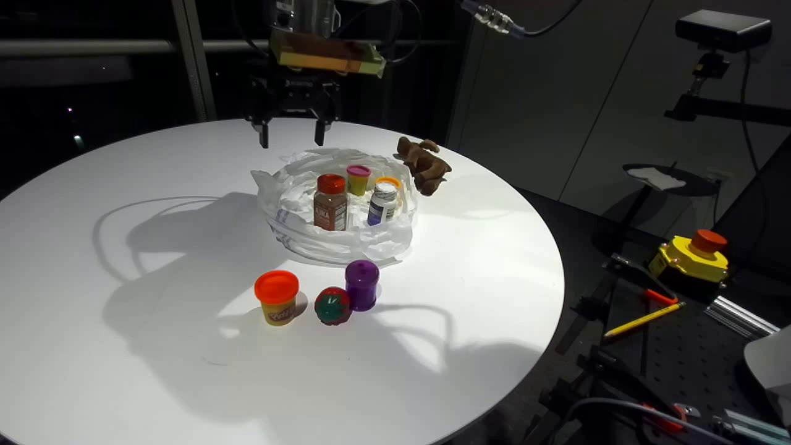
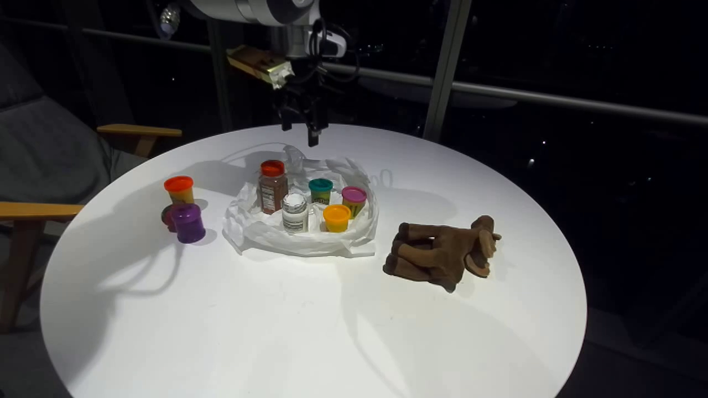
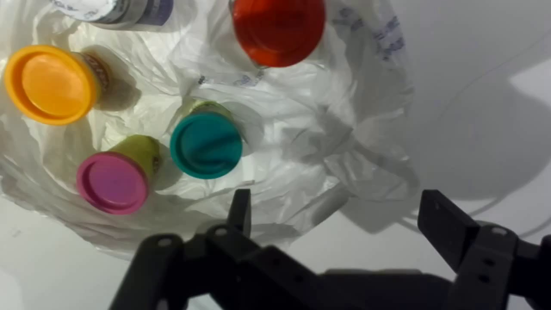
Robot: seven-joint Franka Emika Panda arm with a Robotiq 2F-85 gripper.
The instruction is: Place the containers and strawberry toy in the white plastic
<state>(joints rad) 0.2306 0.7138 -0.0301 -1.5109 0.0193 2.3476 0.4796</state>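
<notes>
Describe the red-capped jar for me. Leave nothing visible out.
The red-capped jar stands upright inside the white plastic bag, resting on its crumpled film. The body, seemingly clear plastic, shows brown contents and carries a printed label. Its round red cap is on. In an exterior view a gap separates the jar from the white bottle; the open gripper is clear of the jar.

There are five small tubs [image 1: 362,285], three inside the one plastic bag [image 1: 334,246] and two outside it, and two bottles [image 2: 272,193], both inside. One toy strawberry [image 1: 332,306] and one stuffed animal [image 2: 441,254] lie on the one table [image 2: 249,320]. In an exterior view, one pencil [image 1: 644,320] lies to the right.
</notes>
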